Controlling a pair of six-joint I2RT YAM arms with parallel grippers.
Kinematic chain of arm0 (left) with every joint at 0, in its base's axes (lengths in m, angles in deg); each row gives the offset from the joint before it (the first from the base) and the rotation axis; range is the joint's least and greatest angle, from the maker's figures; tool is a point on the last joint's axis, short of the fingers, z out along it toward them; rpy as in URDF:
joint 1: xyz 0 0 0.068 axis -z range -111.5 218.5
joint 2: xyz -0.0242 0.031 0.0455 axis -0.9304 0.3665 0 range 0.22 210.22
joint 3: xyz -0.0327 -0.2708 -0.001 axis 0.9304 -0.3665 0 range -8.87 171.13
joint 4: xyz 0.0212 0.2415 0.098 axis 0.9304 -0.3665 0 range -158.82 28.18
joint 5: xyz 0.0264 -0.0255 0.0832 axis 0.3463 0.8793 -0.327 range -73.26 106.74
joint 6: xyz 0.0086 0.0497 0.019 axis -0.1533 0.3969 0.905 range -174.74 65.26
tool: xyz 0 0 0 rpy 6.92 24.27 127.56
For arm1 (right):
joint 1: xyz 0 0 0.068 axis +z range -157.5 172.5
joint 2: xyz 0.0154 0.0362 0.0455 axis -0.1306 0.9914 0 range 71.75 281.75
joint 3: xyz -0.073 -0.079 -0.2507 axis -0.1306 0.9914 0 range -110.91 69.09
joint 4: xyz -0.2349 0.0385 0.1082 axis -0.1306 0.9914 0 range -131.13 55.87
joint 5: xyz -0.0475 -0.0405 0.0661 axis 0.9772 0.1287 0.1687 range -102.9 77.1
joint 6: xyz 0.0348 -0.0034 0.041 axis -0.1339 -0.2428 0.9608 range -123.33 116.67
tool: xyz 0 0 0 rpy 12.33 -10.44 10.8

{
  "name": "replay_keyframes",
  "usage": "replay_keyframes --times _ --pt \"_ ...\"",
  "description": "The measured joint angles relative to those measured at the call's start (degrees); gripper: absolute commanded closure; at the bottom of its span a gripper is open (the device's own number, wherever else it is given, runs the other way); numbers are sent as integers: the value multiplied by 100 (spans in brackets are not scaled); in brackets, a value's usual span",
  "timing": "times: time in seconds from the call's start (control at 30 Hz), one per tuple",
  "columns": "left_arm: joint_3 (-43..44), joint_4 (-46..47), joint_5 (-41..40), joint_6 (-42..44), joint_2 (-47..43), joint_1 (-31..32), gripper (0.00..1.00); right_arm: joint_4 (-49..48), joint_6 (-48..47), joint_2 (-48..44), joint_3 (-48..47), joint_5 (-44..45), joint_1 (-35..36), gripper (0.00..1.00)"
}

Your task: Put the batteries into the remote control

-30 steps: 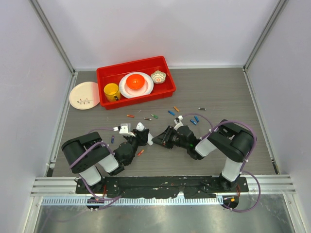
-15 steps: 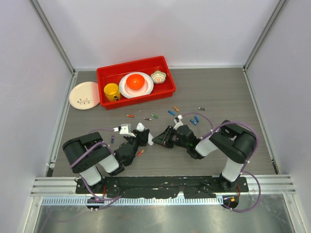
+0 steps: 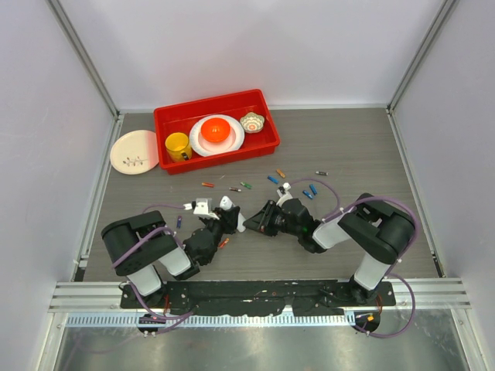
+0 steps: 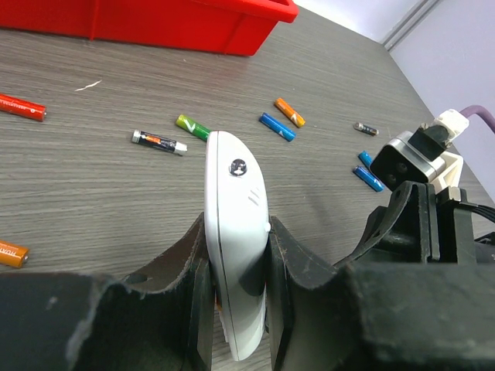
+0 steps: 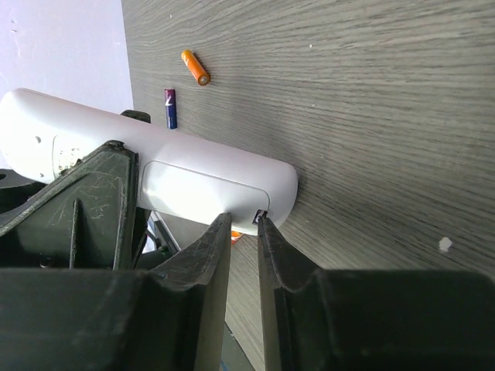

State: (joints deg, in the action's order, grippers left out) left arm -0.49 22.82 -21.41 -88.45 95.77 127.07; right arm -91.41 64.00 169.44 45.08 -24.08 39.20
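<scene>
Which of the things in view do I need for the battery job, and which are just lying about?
For the job: remote, clamped in the left gripper; right gripper, tips at the remote's end; loose batteries on the table.
Lying about: red bin holding a yellow mug, white plate with an orange ball, and small bowl; cream plate beside the bin.

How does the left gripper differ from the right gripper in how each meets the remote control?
The left gripper clamps the remote control across its body, one finger on each side; the right gripper has only its tips at the remote's end, at the edge of the battery cover. The left jaws are filled by the remote; the right jaws stand narrowly apart, and whether they pinch anything is unclear. Both are black and meet the same remote.
</scene>
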Motion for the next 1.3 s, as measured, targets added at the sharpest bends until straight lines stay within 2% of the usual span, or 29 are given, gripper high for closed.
replay_keyframes --times 0.83,0.87,1.0,1.03,1.13,1.3 --pt "98 273 -127 271 249 208 100 -118 -22 -372 -81 -4 0 75" --pt "98 278 -129 269 254 208 100 -116 -20 -372 -83 -4 0 74" --pt "98 282 -144 262 258 208 100 -72 -48 -400 -37 15 0 50" --pt "98 282 -144 260 258 210 100 -66 -37 -417 7 20 -2 49" --pt "98 295 -151 240 280 216 100 -79 -31 -540 258 63 -7 48" --pt "136 407 -197 66 448 223 100 -120 28 -555 487 81 -44 53"
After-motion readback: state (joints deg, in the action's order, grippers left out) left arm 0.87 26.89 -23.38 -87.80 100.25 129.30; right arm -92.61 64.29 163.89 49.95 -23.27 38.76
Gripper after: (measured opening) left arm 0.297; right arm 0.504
